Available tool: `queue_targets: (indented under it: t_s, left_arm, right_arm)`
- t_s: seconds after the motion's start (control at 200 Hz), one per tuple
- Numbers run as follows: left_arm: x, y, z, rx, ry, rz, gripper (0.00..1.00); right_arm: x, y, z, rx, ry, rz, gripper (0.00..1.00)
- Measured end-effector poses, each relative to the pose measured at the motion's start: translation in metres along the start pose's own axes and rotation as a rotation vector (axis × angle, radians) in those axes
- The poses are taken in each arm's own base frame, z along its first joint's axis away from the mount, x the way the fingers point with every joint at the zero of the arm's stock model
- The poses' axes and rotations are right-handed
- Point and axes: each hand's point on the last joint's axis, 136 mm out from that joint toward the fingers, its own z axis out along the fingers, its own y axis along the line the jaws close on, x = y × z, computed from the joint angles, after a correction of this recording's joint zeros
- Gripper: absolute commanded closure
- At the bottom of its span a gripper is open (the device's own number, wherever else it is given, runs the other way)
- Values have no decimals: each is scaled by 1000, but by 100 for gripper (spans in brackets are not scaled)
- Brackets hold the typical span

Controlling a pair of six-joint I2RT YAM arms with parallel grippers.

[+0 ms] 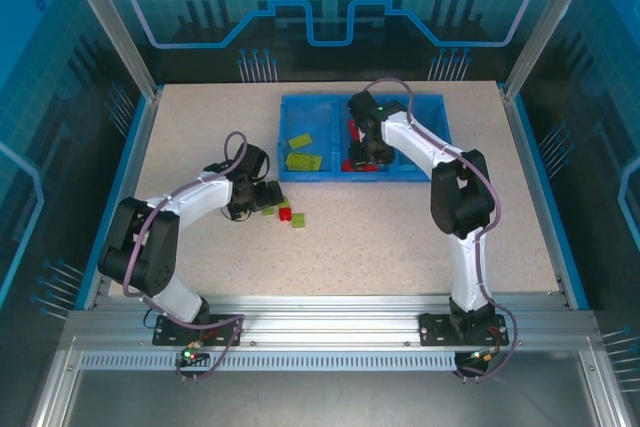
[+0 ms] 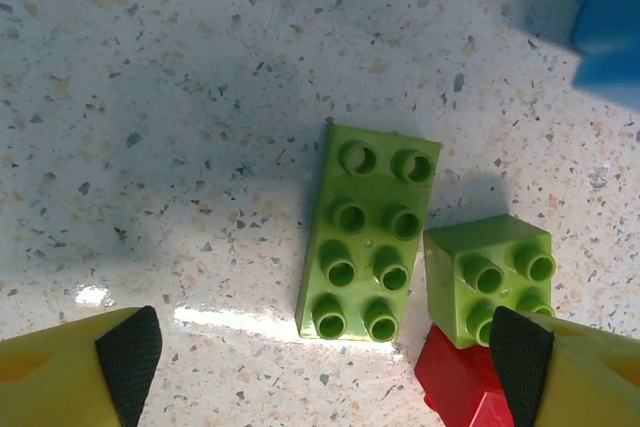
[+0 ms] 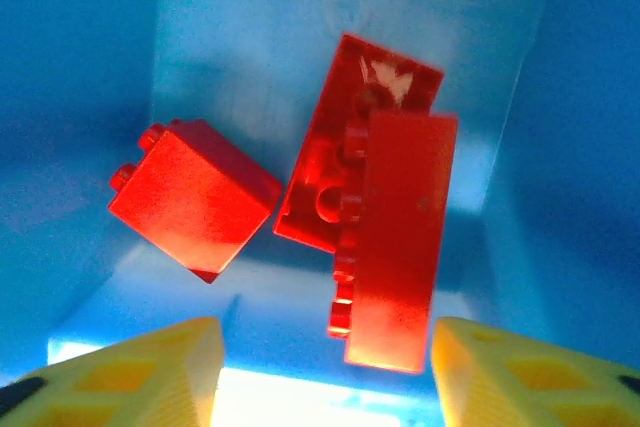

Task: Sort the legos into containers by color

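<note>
On the speckled table (image 1: pixel 400 237) inside a blue-panelled enclosure (image 1: pixel 200 7), the left gripper (image 2: pixel 325 359) straddles a green lego (image 2: pixel 368 232) wide open, while the right gripper (image 3: pixel 325 367) hangs part-open and empty over red legos (image 3: pixel 395 237) in the blue tray (image 1: pixel 310 177).

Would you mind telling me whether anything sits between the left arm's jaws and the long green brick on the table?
Nothing covers the long green brick; it sits centred ahead of the open jaws. However, a small green brick and a red brick crowd one finger, close beside it.
</note>
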Motion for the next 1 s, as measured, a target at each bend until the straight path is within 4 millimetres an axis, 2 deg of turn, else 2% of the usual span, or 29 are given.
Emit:
queue_targets:
  t_s: [0.08, 0.21, 0.49, 0.68, 0.995]
  left_arm:
    - [3, -1, 0, -8, 0, 19, 14]
    - [9, -3, 0, -22, 7, 46, 22]
    - [8, 4, -2, -55, -16, 54, 23]
    - [6, 5, -10, -51, -45, 58, 27]
    - [12, 11, 5, -83, -2, 75, 27]
  right_arm:
    - [2, -2, 2, -7, 1, 3, 34]
    - [4, 1, -3, -26, -9, -1, 33]
    - [6, 24, -5, -80, -18, -30, 33]
    - [8, 27, -6, -92, -14, -21, 32]
    - [7, 28, -14, -102, -33, -10, 31]
